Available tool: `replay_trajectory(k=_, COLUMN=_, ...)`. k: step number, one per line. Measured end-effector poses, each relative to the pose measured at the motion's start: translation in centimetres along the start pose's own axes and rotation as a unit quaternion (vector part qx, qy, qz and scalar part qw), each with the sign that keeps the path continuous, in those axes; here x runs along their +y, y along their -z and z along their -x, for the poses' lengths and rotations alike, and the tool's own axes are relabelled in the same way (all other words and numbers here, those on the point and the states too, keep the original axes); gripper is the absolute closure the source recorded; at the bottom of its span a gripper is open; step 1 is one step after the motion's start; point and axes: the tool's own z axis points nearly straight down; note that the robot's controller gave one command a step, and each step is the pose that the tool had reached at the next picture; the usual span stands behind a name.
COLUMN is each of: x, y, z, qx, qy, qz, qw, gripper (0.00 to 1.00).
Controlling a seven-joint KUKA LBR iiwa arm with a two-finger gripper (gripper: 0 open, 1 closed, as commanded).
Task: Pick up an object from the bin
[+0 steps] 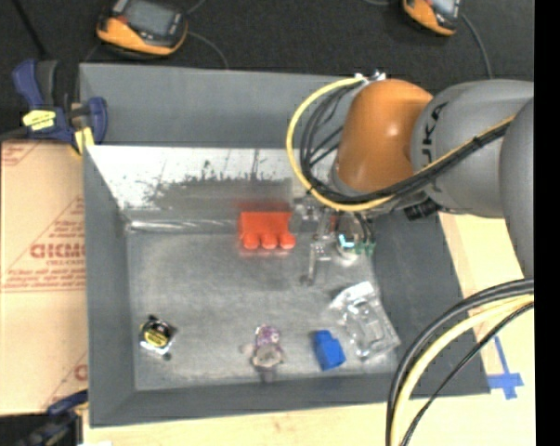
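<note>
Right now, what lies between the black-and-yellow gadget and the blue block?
In the camera view, one small purple-and-pink object lies between the black-and-yellow gadget and the blue block.

Red block (pixel 266 232): orange-red, three round lobes on its near edge; flat at the back of the bin (pixel 205 295) floor, just left of my hand (pixel 324 249).
Wrapper (pixel 363 319): clear, crumpled; just in front of my hand, by the right wall.
Blue piece (pixel 328 350): small, chunky; touching the wrapper's left side.
Purple piece (pixel 267 347): small; front middle.
Tape measure (pixel 156 334): yellow and black; front left, well apart.
</note>
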Motion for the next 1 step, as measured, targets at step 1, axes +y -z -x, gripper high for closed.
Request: replay_trajectory(k=1, x=3.96, y=-0.02, z=3.5, qx=-0.0056, qy=0.013, qz=0.0, qw=0.9999, gripper=0.0)
